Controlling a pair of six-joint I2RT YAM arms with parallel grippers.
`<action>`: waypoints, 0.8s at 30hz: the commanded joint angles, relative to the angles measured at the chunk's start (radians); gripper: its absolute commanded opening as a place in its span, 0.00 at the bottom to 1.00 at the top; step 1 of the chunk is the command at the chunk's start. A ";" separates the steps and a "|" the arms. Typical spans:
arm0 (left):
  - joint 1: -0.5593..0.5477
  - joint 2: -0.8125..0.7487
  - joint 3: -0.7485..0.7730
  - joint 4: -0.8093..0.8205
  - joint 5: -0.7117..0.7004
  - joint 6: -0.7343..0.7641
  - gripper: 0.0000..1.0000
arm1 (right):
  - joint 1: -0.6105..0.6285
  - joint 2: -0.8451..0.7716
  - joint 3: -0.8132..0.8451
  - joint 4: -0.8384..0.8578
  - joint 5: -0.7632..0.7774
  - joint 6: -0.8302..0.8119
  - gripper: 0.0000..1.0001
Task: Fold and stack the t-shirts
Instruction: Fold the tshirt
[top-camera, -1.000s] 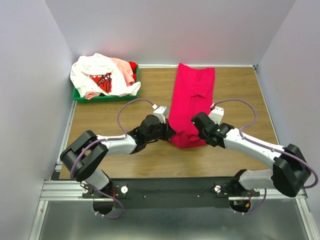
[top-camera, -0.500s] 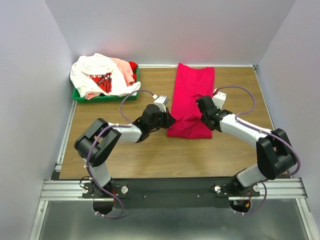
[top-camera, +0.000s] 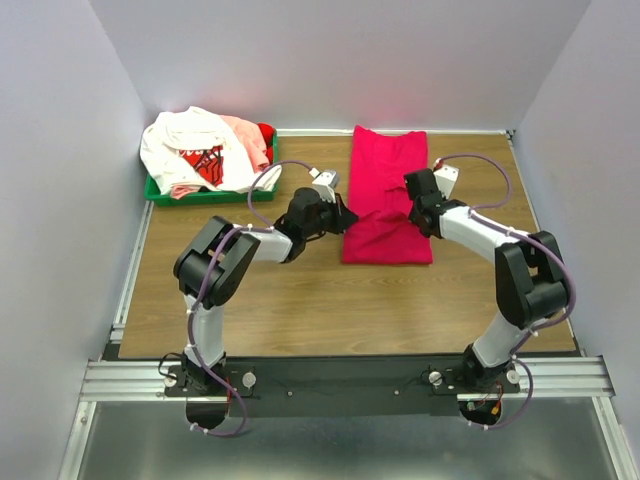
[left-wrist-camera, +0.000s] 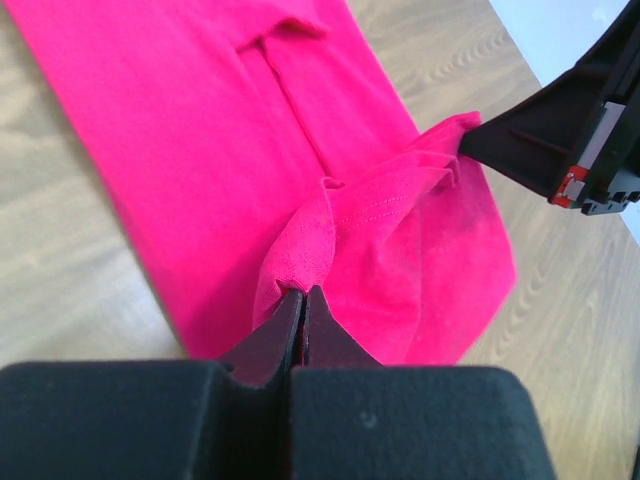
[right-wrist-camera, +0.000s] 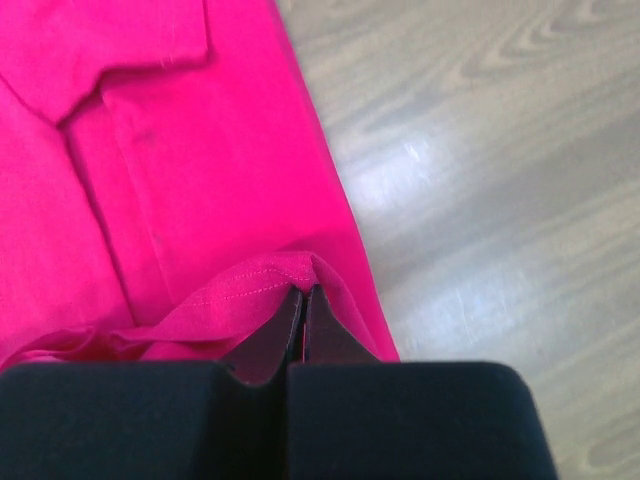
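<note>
While my left claw (left-wrist-camera: 303, 292) and right claw (right-wrist-camera: 303, 292) clamp tight on the hem of the shirt (top-camera: 388, 170) right of the tray (top-camera: 165, 195), I judge the half-fold underway; next, lay that hem squarely on the collar.

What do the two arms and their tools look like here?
Both the left arm and right arm have white links between bulky black joints, with a purple cable looping along each. The left tool and right tool have black tapered fingers on a black body; the right one shows a small red mark.
</note>
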 joint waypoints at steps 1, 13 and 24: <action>0.051 0.061 0.058 0.048 0.072 0.029 0.00 | -0.033 0.064 0.083 0.056 -0.031 -0.050 0.00; 0.109 0.237 0.299 -0.013 0.221 0.046 0.00 | -0.089 0.228 0.244 0.062 -0.074 -0.091 0.00; 0.149 0.351 0.461 -0.082 0.249 0.048 0.00 | -0.126 0.311 0.329 0.061 -0.104 -0.105 0.00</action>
